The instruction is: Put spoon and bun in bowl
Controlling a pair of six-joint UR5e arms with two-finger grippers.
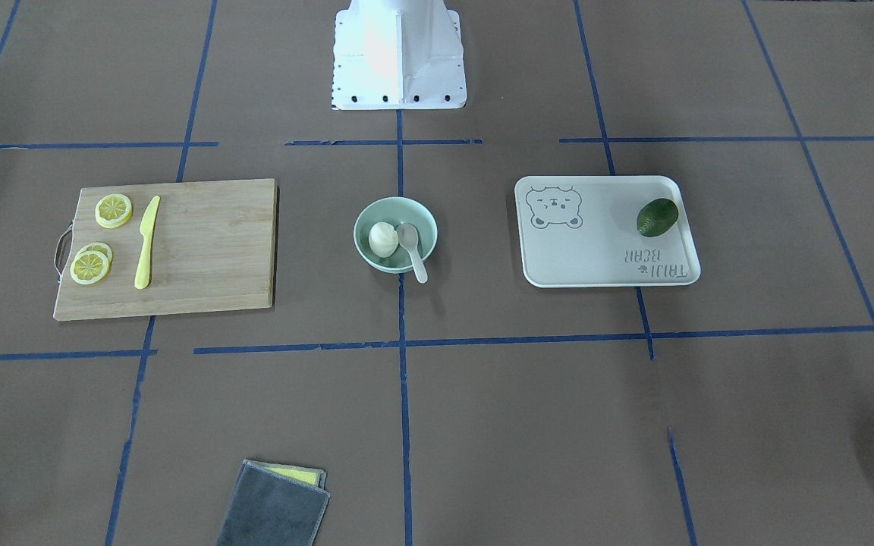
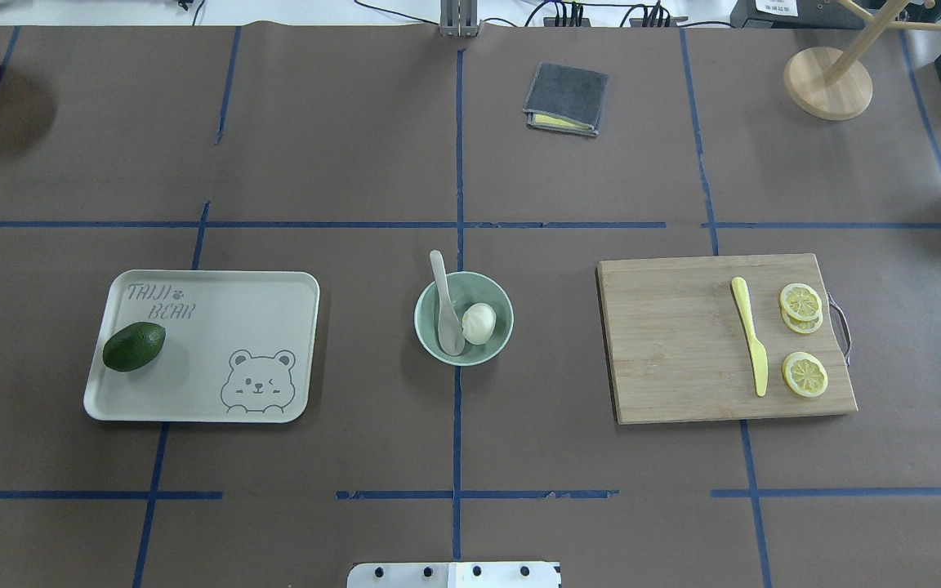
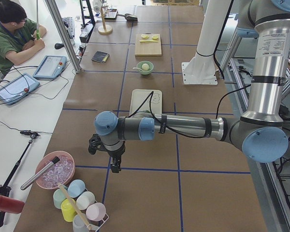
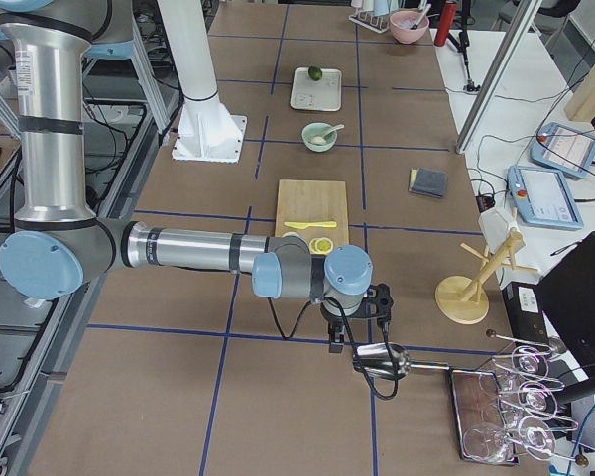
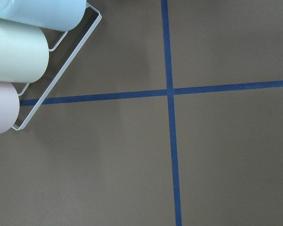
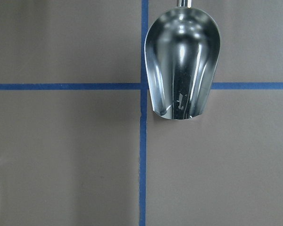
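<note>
The pale mint-green bowl [image 1: 396, 203] stands at the table's middle. The white bun [image 1: 383, 239] lies inside it. The off-white spoon [image 1: 413, 247] rests with its scoop in the bowl beside the bun, its handle sticking out over the rim. In the overhead view the bowl [image 2: 500, 304], bun [image 2: 479, 322] and spoon [image 2: 443, 304] show the same. The left gripper [image 3: 115, 166] hangs over the table's left end, far from the bowl. The right gripper [image 4: 336, 341] hangs over the right end. I cannot tell whether either is open or shut.
A bear tray [image 2: 209, 286] holds a dark green fruit [image 2: 134, 346]. A wooden board [image 2: 675, 343] holds lemon slices [image 2: 804, 375] and a yellow knife [image 2: 750, 335]. A grey cloth [image 2: 566, 98] lies beyond. A metal scoop [image 6: 182, 63] and a rack of cups [image 5: 19, 56] lie at the ends.
</note>
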